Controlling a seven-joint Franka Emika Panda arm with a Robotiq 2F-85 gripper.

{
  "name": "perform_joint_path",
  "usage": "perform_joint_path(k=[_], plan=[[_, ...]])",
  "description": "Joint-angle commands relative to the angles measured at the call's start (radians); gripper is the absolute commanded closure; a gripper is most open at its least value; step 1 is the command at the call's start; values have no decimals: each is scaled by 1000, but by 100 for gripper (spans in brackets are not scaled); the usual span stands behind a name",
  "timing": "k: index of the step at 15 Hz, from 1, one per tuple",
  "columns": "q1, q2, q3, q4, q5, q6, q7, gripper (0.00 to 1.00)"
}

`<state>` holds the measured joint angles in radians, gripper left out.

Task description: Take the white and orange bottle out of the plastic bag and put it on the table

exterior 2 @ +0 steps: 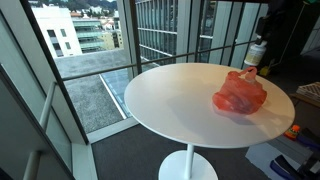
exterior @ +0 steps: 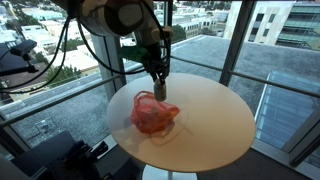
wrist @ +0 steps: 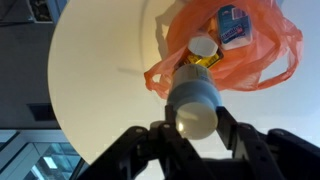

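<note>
The white and orange bottle (wrist: pixel 195 105) is in the tool (wrist: pixel 195 127), whose two dark fingers (wrist: pixel 163 140) are closed against its smooth cylindrical sides. It hangs just above the orange plastic bag (exterior 2: pixel 240 95), near the edge of the counter (exterior 2: pixel 170 100). Whether its lower end is quite free of the plastic cannot be told. By my judgement the taking-out is done or nearly so. What is left is to carry the bottle sideways over bare counter, set it down and let go. The bag is thin, translucent and crumpled, slumped in soft folds with its mouth open. Inside lie a white-capped yellow container (wrist: pixel 203 48) and a small blue-and-white carton (wrist: pixel 232 25). The counter is round, white, matte and hard.
</note>
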<state>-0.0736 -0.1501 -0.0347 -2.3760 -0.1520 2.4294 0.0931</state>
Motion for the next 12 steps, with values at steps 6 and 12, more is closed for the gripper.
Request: perform_joint_path(k=[6,12], plan=[[-81,34,-61,89,-44,-40,35,81],[-108,99,-108,88,-10,-18,63,81]])
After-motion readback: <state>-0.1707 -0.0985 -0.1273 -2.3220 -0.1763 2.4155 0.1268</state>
